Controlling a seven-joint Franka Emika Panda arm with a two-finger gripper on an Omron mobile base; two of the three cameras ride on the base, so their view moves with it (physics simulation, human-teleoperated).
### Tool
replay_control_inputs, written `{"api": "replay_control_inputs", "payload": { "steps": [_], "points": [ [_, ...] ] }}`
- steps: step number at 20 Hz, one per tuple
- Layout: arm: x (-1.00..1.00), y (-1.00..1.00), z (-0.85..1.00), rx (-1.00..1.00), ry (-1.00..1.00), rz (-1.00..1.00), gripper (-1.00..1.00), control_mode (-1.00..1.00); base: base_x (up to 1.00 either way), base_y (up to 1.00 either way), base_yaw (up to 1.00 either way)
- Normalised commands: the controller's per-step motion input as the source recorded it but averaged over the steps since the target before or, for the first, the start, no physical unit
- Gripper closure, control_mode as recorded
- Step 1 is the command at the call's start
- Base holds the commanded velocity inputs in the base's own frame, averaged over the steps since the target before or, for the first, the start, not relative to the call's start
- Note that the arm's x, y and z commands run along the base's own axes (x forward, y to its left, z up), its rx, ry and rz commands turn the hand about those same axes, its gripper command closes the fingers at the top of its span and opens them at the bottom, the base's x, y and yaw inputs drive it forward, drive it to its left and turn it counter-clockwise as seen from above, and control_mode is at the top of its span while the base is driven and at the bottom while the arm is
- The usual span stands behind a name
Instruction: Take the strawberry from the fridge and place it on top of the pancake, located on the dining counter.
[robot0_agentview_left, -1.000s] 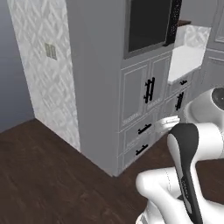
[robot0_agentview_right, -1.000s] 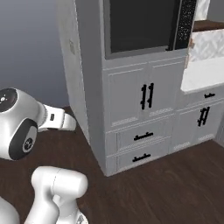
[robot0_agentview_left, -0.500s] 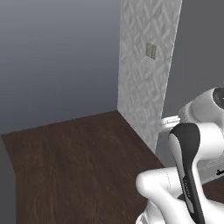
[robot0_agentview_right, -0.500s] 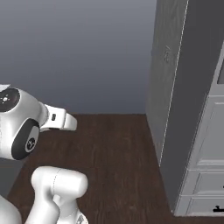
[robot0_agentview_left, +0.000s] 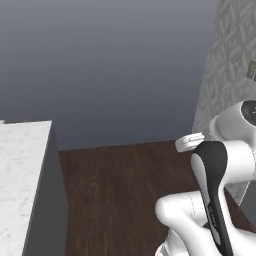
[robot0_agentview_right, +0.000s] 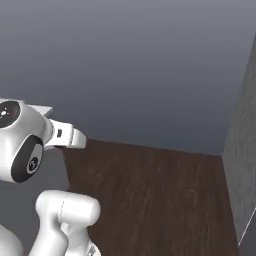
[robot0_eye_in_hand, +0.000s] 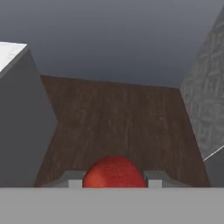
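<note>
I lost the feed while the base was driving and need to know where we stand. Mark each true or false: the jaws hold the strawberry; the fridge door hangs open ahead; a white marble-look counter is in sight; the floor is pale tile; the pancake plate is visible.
1. The jaws hold the strawberry. True: the hand view has the red berry pinched between them.
2. The fridge door hangs open ahead. False: ahead are a plain grey wall and a patterned wall.
3. A white marble-look counter is in sight. True, at the left.
4. The floor is pale tile. False: dark wood planks.
5. The pancake plate is visible. False: none is.
</note>
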Motion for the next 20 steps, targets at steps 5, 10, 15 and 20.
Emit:
{"api": "replay_control_inputs", "payload": {
  "steps": [5,10,15,20],
  "points": [
    [0.0,0.0,0.0,0.0,0.0,0.0,1.0,1.0,1.0,0.22,0.26],
    [0.0,0.0,0.0,0.0,0.0,0.0,1.0,1.0,1.0,-0.07,0.25],
    [0.0,0.0,0.0,0.0,0.0,0.0,1.0,1.0,1.0,0.0,0.41],
    [0.0,0.0,0.0,0.0,0.0,0.0,1.0,1.0,1.0,0.0,0.4]
  ]
}}
